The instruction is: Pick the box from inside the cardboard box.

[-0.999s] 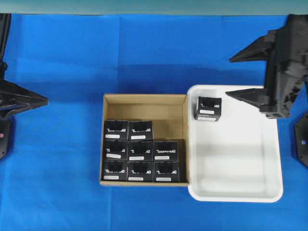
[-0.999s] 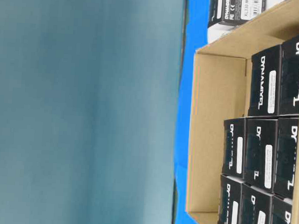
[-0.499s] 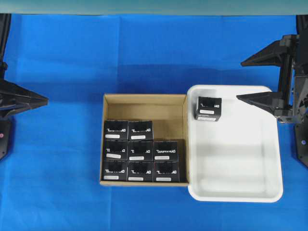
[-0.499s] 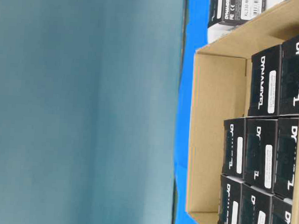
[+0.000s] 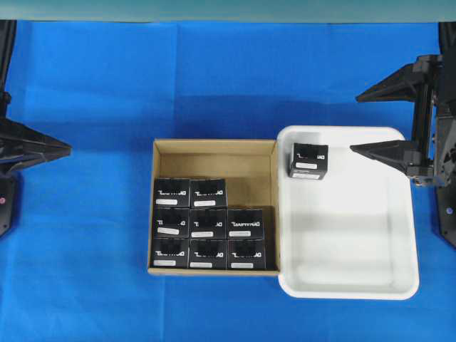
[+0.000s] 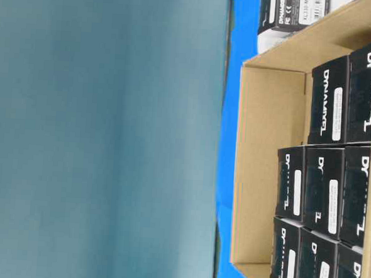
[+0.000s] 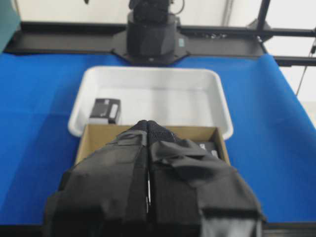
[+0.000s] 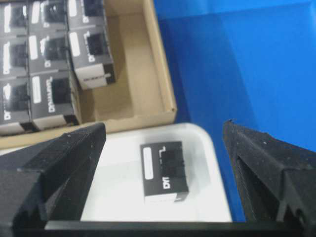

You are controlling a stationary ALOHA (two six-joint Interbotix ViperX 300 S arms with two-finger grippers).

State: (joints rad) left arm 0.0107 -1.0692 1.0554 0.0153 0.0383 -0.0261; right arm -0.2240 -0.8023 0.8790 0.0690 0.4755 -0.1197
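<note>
A blue table [image 5: 214, 78] is carrying two containers side by side. The cardboard box [image 5: 214, 148] is sitting near the middle, and a white tray [image 5: 406, 235] is lying just to its right, their sides touching or nearly so.

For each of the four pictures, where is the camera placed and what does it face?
Overhead: looks down on cardboard box, white tray, both grippers.
Table-level: sideways, close on the carton; no robot part.
Left wrist: over the shut left gripper, facing the tray.
Right wrist: between the open right gripper, down on the box.
All show that box.
</note>
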